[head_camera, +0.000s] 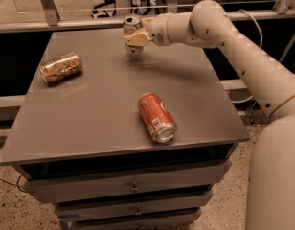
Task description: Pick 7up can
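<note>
Lettering: none can be read on any can | 7up can (pixel 132 23): silver top and pale body are seen, upright at far edge of surface (pixel 90 109), middle part hidden by claw (pixel 135 38) | claw: closed around 7up can | red can (pixel 157 117), gold can (pixel 61 67): laid on sides.

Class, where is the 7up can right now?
In the camera view, the 7up can is held in the gripper at the far edge of the table, beyond the red can.

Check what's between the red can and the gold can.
Camera view: only bare tabletop between red can and gold can. The gripper is at the 7up can by the far edge, off that stretch.
</note>
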Robot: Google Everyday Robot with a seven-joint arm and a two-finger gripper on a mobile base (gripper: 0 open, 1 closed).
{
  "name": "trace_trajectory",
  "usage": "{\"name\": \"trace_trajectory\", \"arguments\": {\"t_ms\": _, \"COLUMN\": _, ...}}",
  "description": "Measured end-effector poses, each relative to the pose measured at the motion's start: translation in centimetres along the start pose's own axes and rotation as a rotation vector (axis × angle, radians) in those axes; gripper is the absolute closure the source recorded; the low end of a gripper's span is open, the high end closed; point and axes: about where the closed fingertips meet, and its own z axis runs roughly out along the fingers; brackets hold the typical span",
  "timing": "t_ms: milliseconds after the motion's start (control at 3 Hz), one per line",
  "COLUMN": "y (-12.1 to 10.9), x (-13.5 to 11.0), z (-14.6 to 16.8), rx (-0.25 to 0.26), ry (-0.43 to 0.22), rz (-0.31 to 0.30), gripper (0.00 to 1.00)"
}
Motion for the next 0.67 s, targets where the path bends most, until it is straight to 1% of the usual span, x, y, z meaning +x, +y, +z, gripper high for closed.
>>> {"name": "trace_trajectory", "arguments": {"t_ms": 333, "y": 0.5, "x": -1.2, "z": -3.2, "rx": -0.033, "ry": -0.089, "rz": 0.028, "gripper": 1.0}}
{"name": "trace_trajectory", "arguments": {"t_ms": 667, "y": 1.4, "x": -4.1, "z": -6.7, "rx": -0.071, "ry": -0.196, "rz": 0.059, "gripper": 1.0}}
